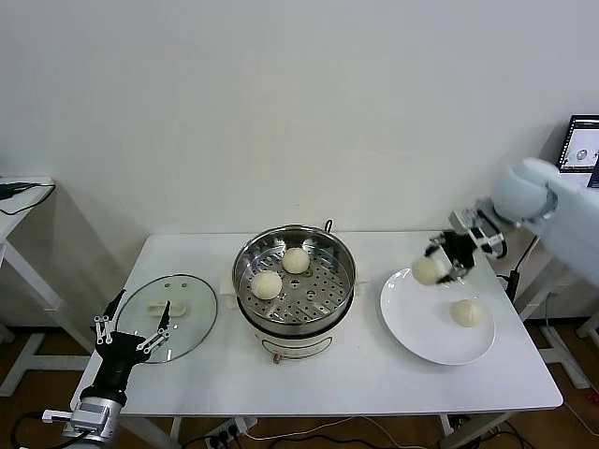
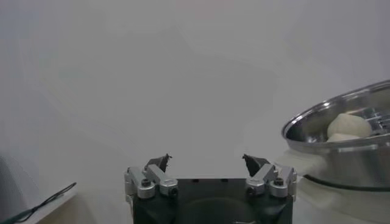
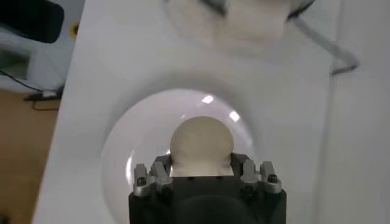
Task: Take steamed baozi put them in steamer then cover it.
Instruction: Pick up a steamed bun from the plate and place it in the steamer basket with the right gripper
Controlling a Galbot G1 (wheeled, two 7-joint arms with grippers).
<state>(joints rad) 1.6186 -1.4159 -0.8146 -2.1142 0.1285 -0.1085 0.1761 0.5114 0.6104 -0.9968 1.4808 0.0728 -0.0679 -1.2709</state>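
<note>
Right claw (image 1: 440, 261) clamps a bun (image 1: 429, 270) above the plate (image 1: 412, 327); carry it level toward the steamer (image 1: 293, 281) at nine o'clock, releasing low over bare tray. Left claw (image 1: 131, 329) waits, spread apart.

Soft, even room light is filling the scene, throwing only faint shadows on the table (image 1: 374, 374). Small bright glints are showing on the plate (image 3: 122, 158) and steamer (image 1: 295, 281). Both wrist views are looking hazy.

Right gripper (image 1: 444, 262) fingers around baozi (image 1: 430, 270)
</note>
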